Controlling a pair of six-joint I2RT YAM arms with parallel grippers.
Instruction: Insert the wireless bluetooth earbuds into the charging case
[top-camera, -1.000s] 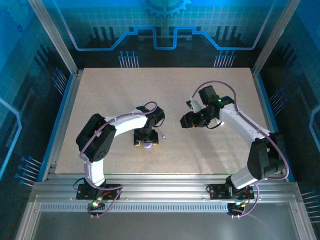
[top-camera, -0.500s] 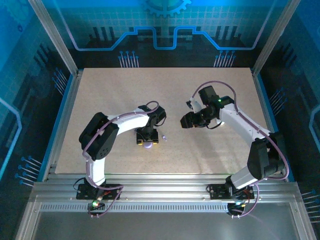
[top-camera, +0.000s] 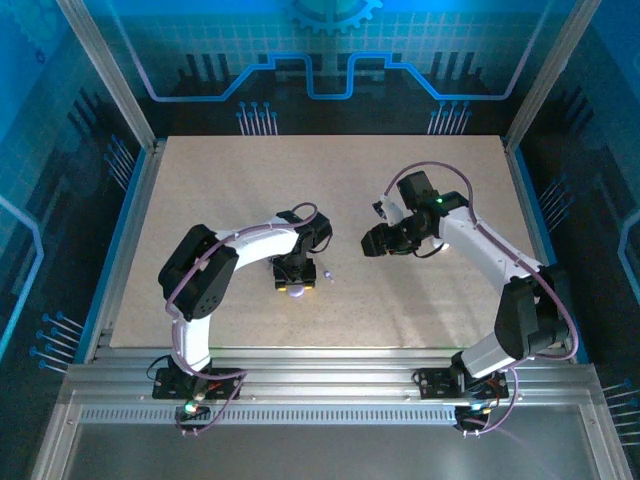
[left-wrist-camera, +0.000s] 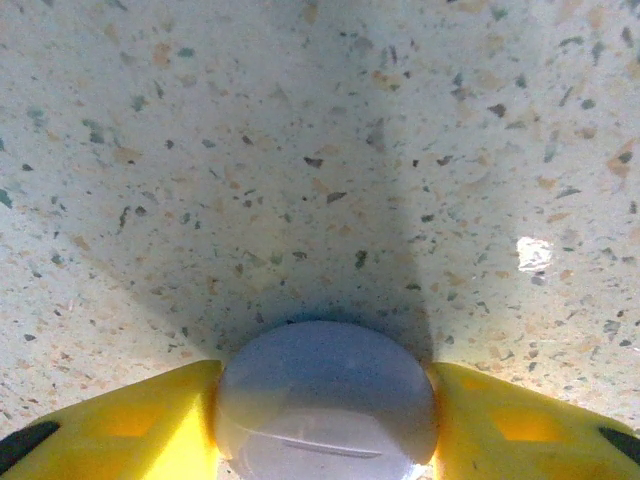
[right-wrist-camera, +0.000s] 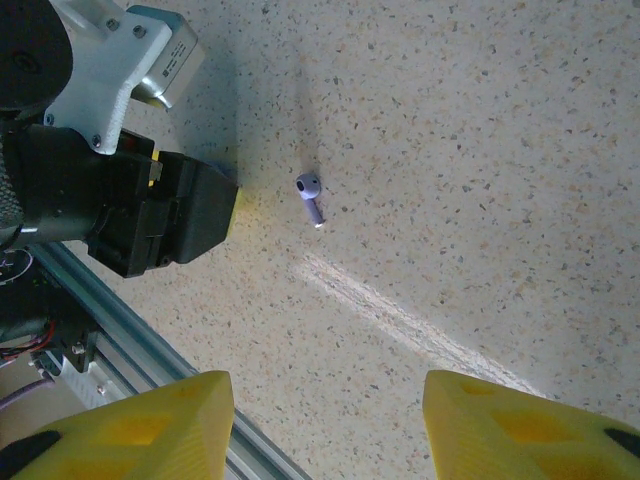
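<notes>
Since a second ago, the left gripper's jaws are seen drawn closer together. The lavender charging case (left-wrist-camera: 325, 390) is clamped by the left gripper (left-wrist-camera: 325, 425) toward the table's (top-camera: 200, 200) near edge. Just right, a purple earbud (right-wrist-camera: 310, 196) lies loose. The right gripper (right-wrist-camera: 325, 425) is held wide apart.

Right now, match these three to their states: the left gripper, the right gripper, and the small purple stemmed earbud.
1 left gripper
2 right gripper
3 small purple stemmed earbud

A lying loose on the speckled table
B jaws wide apart, nothing between them
C jaws shut on the round lavender charging case

Pairs: 1-C, 2-B, 3-A
</notes>
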